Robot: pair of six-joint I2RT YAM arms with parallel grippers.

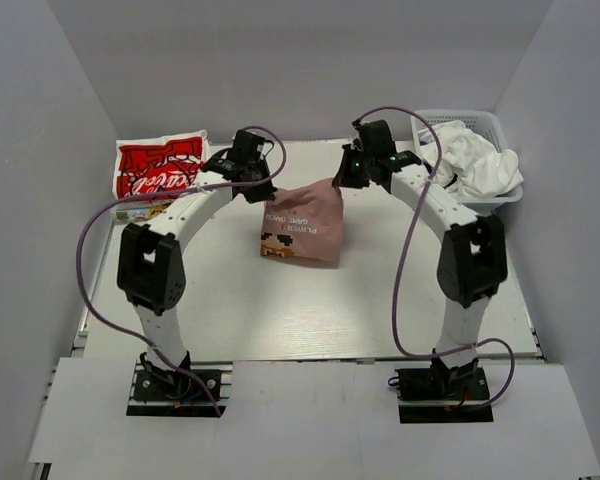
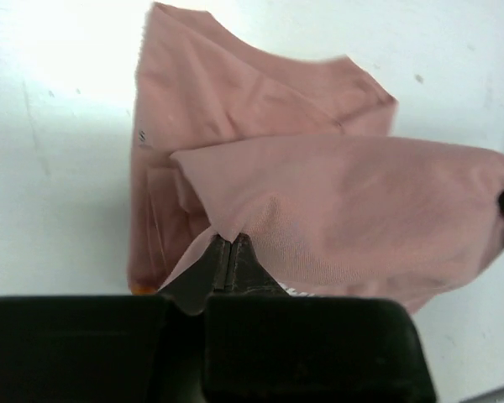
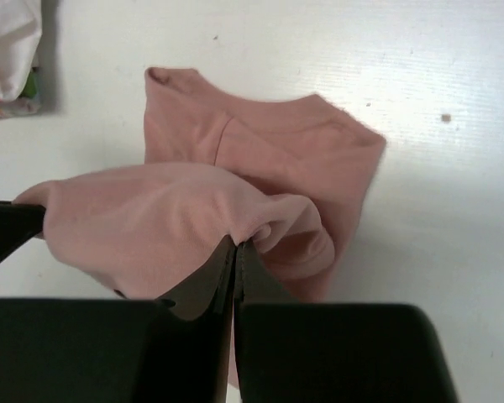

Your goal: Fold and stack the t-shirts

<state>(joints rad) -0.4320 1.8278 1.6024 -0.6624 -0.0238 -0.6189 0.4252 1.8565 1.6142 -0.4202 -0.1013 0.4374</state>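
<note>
Clamped shut, the left gripper [image 2: 229,245] pinches a raised edge of the dusty pink t-shirt [image 1: 305,228], and the right gripper [image 3: 235,245], equally closed, pinches the same lifted edge further along. Between them the cloth hangs stretched above the remainder of the shirt, which lies near the middle of the white table [image 1: 280,310]. A folded red t-shirt [image 1: 160,168] sits at the far left. A crumpled white t-shirt [image 1: 480,165] fills the mesh basket [image 1: 450,114] at the far right.
</note>
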